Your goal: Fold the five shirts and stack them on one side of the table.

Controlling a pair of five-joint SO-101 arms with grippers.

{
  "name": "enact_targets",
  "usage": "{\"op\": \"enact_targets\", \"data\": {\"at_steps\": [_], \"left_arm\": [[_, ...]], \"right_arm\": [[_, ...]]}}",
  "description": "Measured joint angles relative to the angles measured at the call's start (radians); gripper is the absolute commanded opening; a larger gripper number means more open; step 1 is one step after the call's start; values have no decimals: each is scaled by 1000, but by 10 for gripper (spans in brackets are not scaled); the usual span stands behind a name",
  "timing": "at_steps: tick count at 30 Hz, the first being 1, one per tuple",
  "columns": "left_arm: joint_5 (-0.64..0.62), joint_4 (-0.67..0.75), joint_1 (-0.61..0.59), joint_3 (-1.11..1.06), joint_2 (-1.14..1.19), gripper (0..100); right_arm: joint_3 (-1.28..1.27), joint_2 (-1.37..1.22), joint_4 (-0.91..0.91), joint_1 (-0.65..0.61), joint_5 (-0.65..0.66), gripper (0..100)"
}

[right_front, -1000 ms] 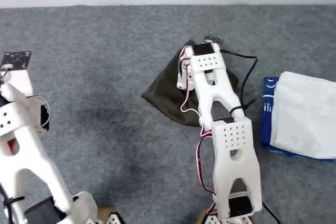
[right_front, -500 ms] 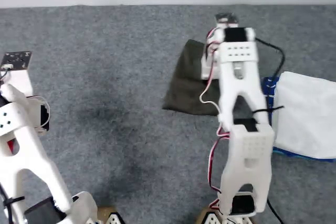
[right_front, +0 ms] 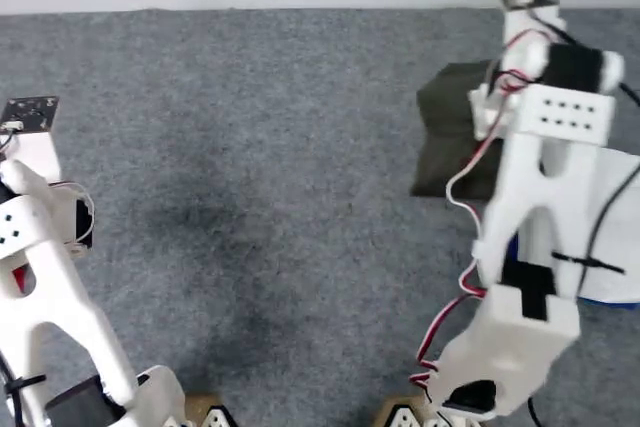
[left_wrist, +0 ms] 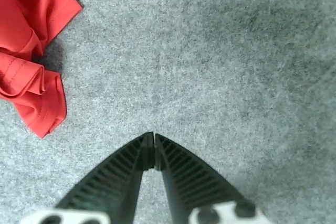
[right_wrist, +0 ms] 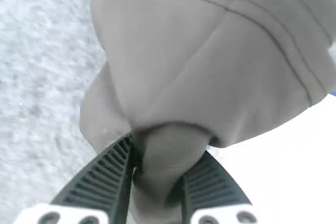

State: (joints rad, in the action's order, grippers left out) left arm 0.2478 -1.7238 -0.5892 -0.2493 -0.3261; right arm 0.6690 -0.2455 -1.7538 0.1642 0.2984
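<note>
The worktop (right_front: 250, 97) is lit softly and evenly in the high view, and no glare is seen on its grey pile. A faint, soft-edged shadow is cast near its middle. In the left wrist view a small dark shadow is held against the fold of the red shirt (left_wrist: 26, 72), and a dimmer patch is spread over the far corner. In the right wrist view the white shirt (right_wrist: 283, 150) is burnt out to flat white, the worktop is rendered very pale, and the dark shirt (right_wrist: 210, 51) is brightly lit.
</note>
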Motion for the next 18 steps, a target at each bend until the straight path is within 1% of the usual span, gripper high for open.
{"op": "enact_targets", "data": {"at_steps": [6, 12, 18], "left_arm": [[0, 9, 0, 0, 0, 13], [2, 14, 0, 0, 0, 13], [2, 14, 0, 0, 0, 13]], "right_arm": [[-155, 147, -2, 69, 94, 8], [-169, 183, -2, 184, 247, 9], [-169, 161, -2, 330, 436, 9]]}}
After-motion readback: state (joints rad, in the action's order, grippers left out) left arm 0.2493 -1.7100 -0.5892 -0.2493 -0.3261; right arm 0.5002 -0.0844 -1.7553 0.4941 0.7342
